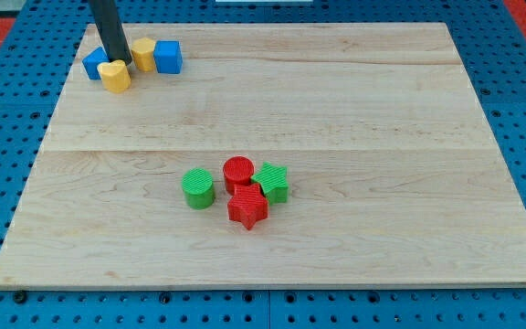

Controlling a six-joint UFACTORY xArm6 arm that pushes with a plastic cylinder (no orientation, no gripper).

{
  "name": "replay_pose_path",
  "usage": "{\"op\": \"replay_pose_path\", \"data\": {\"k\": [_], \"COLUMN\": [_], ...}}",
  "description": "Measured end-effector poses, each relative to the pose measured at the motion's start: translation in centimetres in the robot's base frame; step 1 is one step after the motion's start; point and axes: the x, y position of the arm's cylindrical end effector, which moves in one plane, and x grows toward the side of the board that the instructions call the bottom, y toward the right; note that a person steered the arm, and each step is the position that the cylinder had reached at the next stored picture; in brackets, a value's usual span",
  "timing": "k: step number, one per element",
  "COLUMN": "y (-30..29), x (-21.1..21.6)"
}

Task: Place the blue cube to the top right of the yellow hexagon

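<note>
The blue cube [167, 57] sits near the board's top left corner, touching the right side of the yellow hexagon [143, 53]. My tip [120, 62] is just left of the hexagon, between it and another blue block [93, 64] whose shape is partly hidden by the rod. A yellow heart-shaped block [114, 77] lies right below the tip. The tip is about one block's width left of the blue cube, with the hexagon in between.
A group sits at the board's middle bottom: a green cylinder [198, 188], a red cylinder [238, 172], a green star [272, 182] and a red star [247, 208]. The wooden board [354, 110] lies on a blue pegboard surface.
</note>
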Motion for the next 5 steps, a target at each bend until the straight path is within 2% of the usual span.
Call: {"op": "replay_pose_path", "data": {"k": [1, 3, 5], "y": [0.6, 6.7, 10.2], "x": [0.0, 5.7, -1.7]}}
